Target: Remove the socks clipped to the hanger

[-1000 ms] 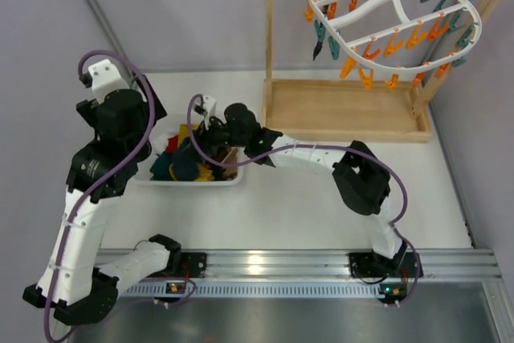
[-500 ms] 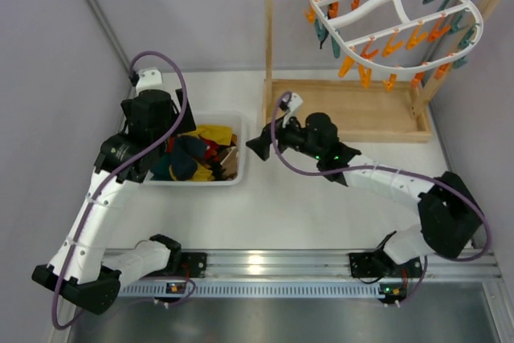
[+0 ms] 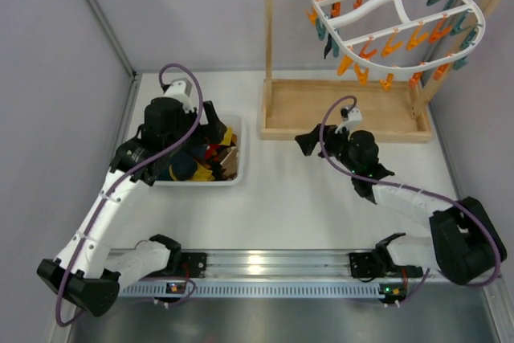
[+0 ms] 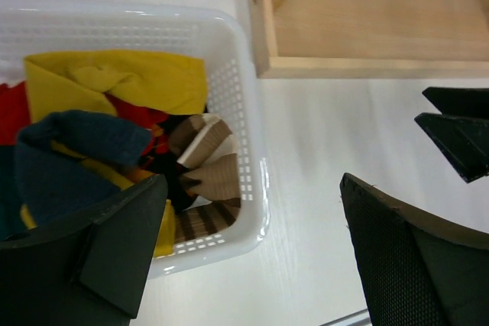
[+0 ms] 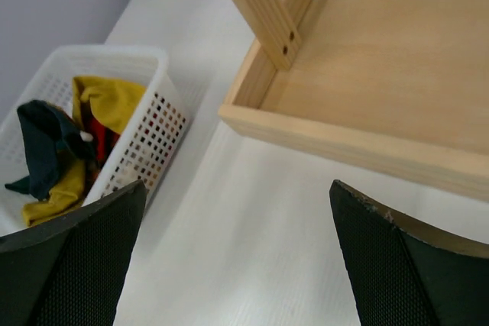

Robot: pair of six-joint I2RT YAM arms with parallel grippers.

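The white oval hanger (image 3: 399, 15) hangs from the wooden rack at the top right, with orange and teal clips along its ribs. No sock shows on the clips. A dark navy sock (image 4: 76, 143) and a mustard yellow sock (image 4: 134, 82) lie in the white basket (image 4: 250, 150) among other fabric. My left gripper (image 4: 252, 257) is open and empty above the basket's near right corner. My right gripper (image 5: 237, 257) is open and empty over bare table between the basket (image 5: 149, 139) and the rack's tray.
The wooden rack tray (image 3: 345, 110) and its upright post (image 3: 267, 30) stand at the back right. Red and brown striped clothes (image 4: 206, 166) fill the basket's right side. The right gripper's fingertips (image 4: 458, 131) show in the left wrist view. Grey walls close both sides.
The right arm drew back from the basket to the right and its jaws opened. The left arm swung forward and right over the basket. The hanger shifted slightly.
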